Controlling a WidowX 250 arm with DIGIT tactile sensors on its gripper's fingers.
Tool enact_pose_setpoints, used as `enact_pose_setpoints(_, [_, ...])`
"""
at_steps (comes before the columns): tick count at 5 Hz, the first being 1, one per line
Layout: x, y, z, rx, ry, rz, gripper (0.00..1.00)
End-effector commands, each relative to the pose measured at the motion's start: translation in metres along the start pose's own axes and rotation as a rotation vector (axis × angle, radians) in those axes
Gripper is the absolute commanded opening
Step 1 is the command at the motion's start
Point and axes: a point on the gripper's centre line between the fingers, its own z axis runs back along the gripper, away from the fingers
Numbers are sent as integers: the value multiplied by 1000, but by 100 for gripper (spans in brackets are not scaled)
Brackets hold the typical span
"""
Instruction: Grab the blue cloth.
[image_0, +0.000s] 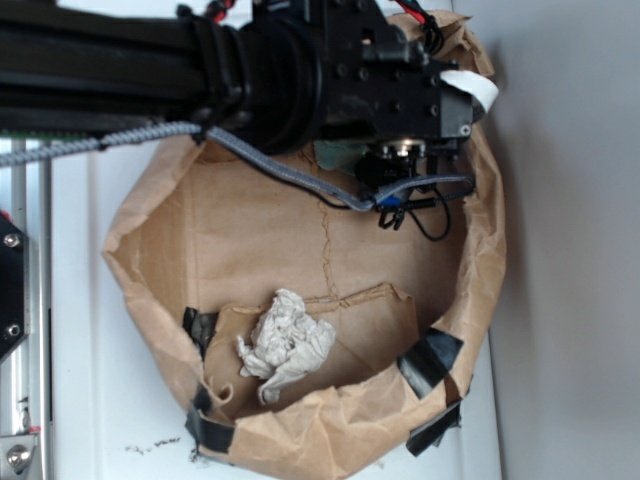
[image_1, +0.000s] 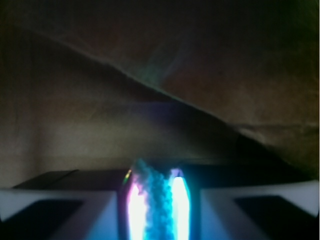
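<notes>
Pincer fingers are pressing in from both sides on the blue cloth, leaving only a narrow gap filled by its fuzzy teal fabric, so the grasp is closed on it. Glare is washing out the cloth's edges in the wrist view, so how much is gathered is hard to judge. In the exterior view the arm is reaching over the far side of the brown paper bag, and a small teal patch is showing beneath it. A crumpled off-white wad is lying near the bag's front rim, well apart from the pincer.
</notes>
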Motion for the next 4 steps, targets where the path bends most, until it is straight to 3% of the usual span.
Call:
enact_pose_setpoints(1, [-41,-19,129,-229,-129,-75,0])
enact_pose_setpoints(2, [-63,-20,173,-282,-163,-124,0])
enact_pose_setpoints(3, [-77,-26,180,-240,-191,-148,0])
enact_pose_setpoints(4, [-78,-31,172,-110,-166,-140,55])
